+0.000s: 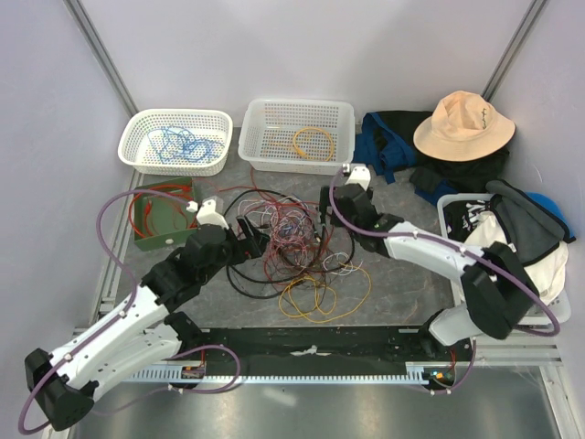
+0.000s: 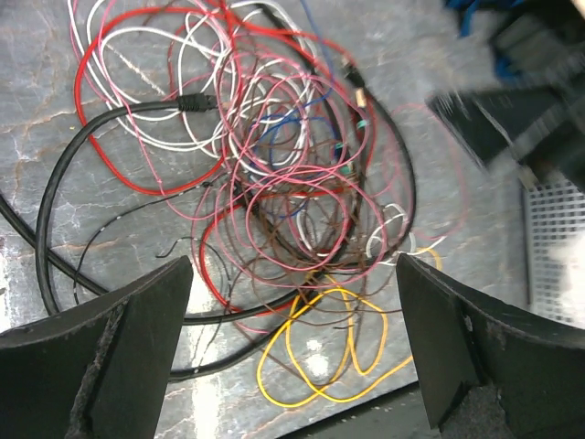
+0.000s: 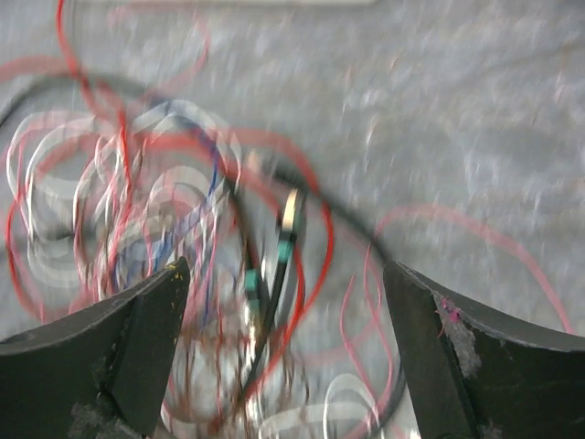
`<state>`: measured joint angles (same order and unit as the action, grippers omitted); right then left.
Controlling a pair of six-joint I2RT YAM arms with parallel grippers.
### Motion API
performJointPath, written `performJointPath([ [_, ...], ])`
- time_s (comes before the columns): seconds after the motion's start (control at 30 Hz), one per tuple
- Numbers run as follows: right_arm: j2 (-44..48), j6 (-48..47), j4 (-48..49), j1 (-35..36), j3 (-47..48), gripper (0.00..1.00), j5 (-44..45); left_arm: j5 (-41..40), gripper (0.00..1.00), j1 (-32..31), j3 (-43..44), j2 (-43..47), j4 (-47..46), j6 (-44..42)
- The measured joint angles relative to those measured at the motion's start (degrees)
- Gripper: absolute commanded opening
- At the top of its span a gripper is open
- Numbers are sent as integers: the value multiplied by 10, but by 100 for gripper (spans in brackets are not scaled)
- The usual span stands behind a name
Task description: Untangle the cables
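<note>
1. The left basket [image 1: 183, 112] is rectangular white plastic, its walls and floor a lattice of small holes. It holds one loose blue coil [image 1: 183, 144].
2. The middle basket [image 1: 297, 103], of the same perforated white plastic, holds a single orange-yellow ring of wire [image 1: 313, 144].
3. A green box [image 1: 169, 219] sits at the left of the counter [image 1: 402, 283]. A red-orange wire [image 1: 151, 197] loops round inside it.
4. A third white basket [image 1: 446, 203] at the right edge is stuffed with dark and white clothing [image 1: 512, 229]. Behind it, a tan brimmed hat [image 1: 463, 125] rests on blue and black garments [image 1: 388, 142].
5. The cables [image 1: 288, 233] lie in one tangled heap at the middle of the counter, between the two arms. They are thin glossy wires in red, pink, white, brown and blue, in overlapping rounded loops.
6. A thicker black cable [image 2: 55, 183] curves round the heap's left side, and its plug [image 2: 196, 102] lies among the white loops. Yellow loops [image 1: 315, 297] spread flat at the heap's near edge.
7. The counter is grey with a marbled, stone-like pattern.
8. The left fingers [image 2: 119, 347] are dark, wedge-shaped and rough-edged. They are spread wide over the heap and grasp nothing.
9. The right fingers [image 3: 119, 347] are likewise released, over the heap's far right side. This view is blurred, but only wires on the counter show between them.
</note>
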<state>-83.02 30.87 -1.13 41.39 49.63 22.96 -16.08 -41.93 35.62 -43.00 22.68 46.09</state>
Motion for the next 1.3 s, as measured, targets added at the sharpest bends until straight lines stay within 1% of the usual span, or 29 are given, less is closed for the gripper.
performJointPath([
  [0.03,-15,0,3,-9,14,91,0,-1,100,0,0,9,3,2],
  [0.17,-103,-4,4,-35,85,82,-4,-5,100,0,-6,32,23,10],
  [0.2,-121,-5,4,-41,93,82,-7,-7,100,0,-7,33,28,12],
  [0.3,-145,-6,-8,-54,92,81,-8,-38,100,0,-8,41,63,33],
  [0.47,-142,-6,-5,-64,67,78,-9,-106,100,0,-1,76,118,58],
  [0.6,-121,-5,13,-63,31,77,-30,-125,100,0,13,80,124,61],
  [0.7,-86,-4,21,-60,1,80,-47,-126,100,0,14,70,125,65],
  [0.9,-5,-2,38,-57,-40,83,-64,-120,100,0,14,22,126,76],
  [1.13,48,-14,50,-49,-59,86,-83,-90,100,0,19,-36,128,82],
  [1.3,66,-16,51,-46,-83,87,-91,-70,100,0,19,-55,127,85],
])
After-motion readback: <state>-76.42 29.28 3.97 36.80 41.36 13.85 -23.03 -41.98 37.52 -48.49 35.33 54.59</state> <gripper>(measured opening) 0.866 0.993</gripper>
